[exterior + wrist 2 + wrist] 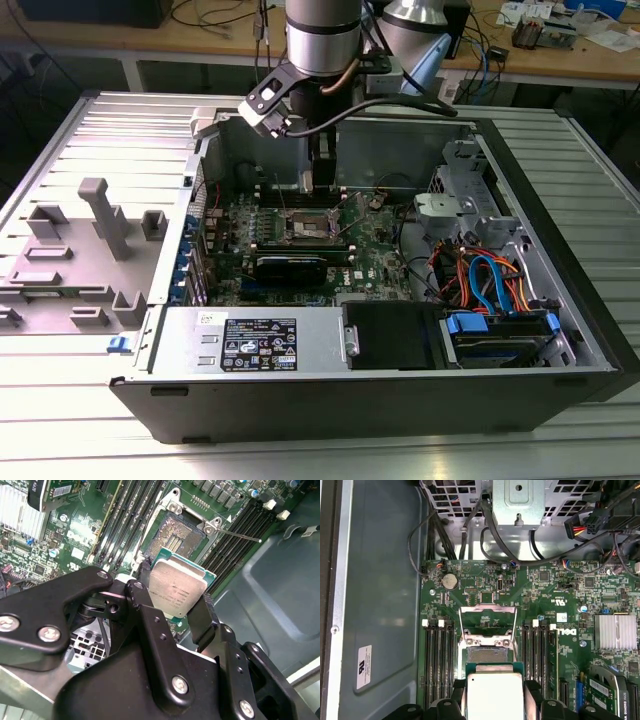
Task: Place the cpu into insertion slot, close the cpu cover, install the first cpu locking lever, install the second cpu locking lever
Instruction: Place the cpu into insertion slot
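Below the claw (175, 597), which is clamped on the cpu (178, 586), lies the bare insertion slot (177, 537), its cpu cover (487, 609) raised

Even bright light, pale glare on the cpu (494, 696)

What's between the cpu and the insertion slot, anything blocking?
Nothing visible. The tool grips the cpu by two edges, not yet in the insertion slot. The slot's contact field is bare, and the cpu cover is swung open, off it.
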Controlling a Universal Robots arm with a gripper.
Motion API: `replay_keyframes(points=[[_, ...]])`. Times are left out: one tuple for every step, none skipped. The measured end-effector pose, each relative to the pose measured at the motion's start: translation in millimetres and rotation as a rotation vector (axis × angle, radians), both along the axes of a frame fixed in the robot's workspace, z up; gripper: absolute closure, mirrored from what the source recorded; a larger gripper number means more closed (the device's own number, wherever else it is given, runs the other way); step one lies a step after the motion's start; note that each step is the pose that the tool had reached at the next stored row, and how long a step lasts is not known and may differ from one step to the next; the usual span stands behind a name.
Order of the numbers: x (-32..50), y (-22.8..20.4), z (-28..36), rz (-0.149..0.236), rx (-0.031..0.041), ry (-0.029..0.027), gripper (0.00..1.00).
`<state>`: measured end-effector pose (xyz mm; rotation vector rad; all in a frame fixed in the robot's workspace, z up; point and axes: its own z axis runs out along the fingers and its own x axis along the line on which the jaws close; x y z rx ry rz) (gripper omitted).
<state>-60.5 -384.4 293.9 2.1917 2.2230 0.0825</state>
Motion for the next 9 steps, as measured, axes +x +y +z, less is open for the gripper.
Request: replay_keyframes(points=[[0.0, 0.0, -1.4, 0.0, -0.0001, 0.0001, 0.45], [0.0, 0.0, -2.1, 0.0, 0.0, 0.0, 0.45], [0.0, 0.0, -2.6, 0.0, 0.0, 0.0, 0.45], [0.0, 0.0, -2.7, 0.0, -0.0003, 0.0001, 0.45], [0.0, 0.0, -2.7, 0.0, -0.0002, 0.0002, 0.45], [0.0, 0.0, -2.8, 0.0, -0.0001, 0.0001, 0.45], [0.0, 0.0, -2.8, 0.0, -0.0001, 0.0001, 0.45], [0.0, 0.0, -2.8, 0.0, 0.0001, 0.0001, 0.45], [0.0, 0.0, -2.8, 0.0, 0.0001, 0.0001, 0.45]])
